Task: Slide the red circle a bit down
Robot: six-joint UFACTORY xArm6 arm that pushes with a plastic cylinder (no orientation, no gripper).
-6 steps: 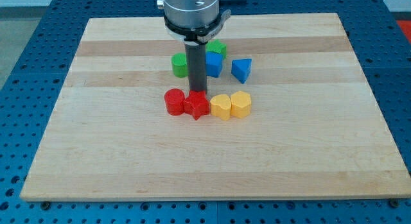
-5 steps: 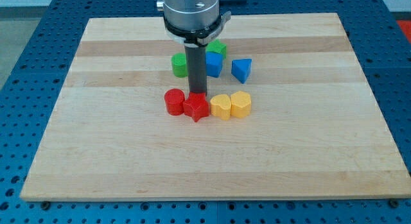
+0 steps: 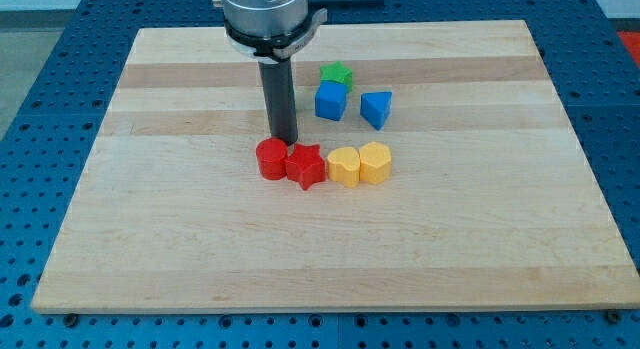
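Because the push had to send the red circle [image 3: 271, 158] toward the view's bottom, my tip [image 3: 284, 141] stood at that block's upper edge, just beside or touching it. No claw existed on this bare rod. Near the wooden board's [image 3: 150, 249] middle, the circle touched a red star [image 3: 306, 166]; yellow blocks [image 3: 360, 164] continued the row rightward.

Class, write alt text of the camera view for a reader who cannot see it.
My tip stands just above the red circle toward the view's top on a wooden board. The circle heads a row with a red star and two yellow blocks; a green star, blue cube and blue triangle sit behind.
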